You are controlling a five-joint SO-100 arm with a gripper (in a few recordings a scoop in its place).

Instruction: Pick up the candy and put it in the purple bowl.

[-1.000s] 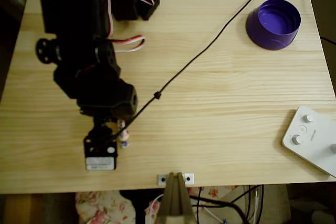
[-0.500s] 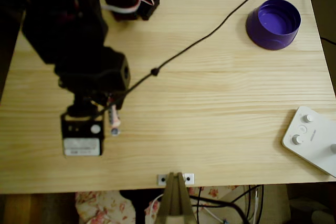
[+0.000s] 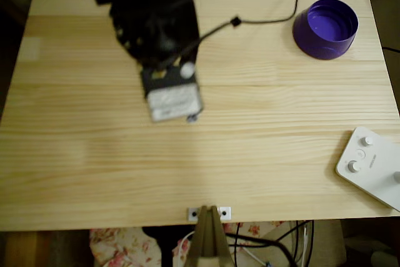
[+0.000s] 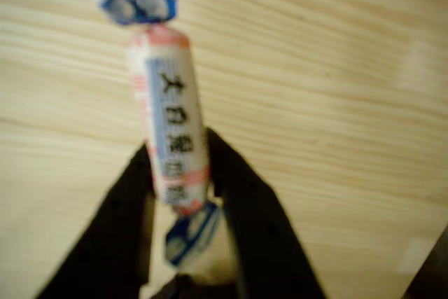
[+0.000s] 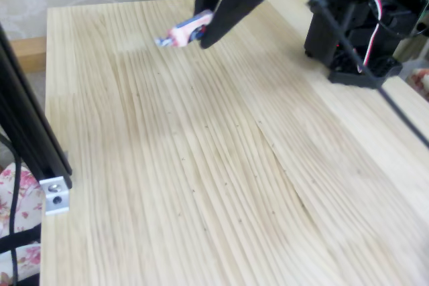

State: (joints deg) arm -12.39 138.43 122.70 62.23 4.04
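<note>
Entries run left to right across the overhead view, each placed against the purple bowl.

1. Gripper [image 4: 180, 173]. Black two-finger claw, well to the left of the bowl and raised off the table [image 3: 262, 154]. Jaws nearly closed, pinching the candy between them in the wrist view.

2. Candy [image 4: 168, 127]. Thin wrapped sweet, pink and white middle with black characters, bluish-white twisted ends. Held near its lower end; most of its length and the upper twist project beyond the fingertips. In the fixed view it juts sideways from the claw [image 5: 182, 33], clear of the wood. Far left of the bowl, not yet over it.

3. Black cable [image 3: 262, 20]. Runs from the arm rightward, passing just left of the bowl rim and off the far edge.

4. Purple bowl [image 3: 325, 28]. Far right corner of the table, upright, nothing visible in it.

5. White button box [image 3: 370, 166]. Nearer edge, well below the bowl in the picture.

Hazards, as judged:
- The grip sits off-centre on a slick wrapper; a quick swing towards the bowl could pivot or slip the candy loose short of the rim.
- The projecting end could catch the bowl wall if the approach is low.
- The cable by the rim could snag or nudge the bowl.
- Releasing off-centre could bounce the sweet out.
</note>
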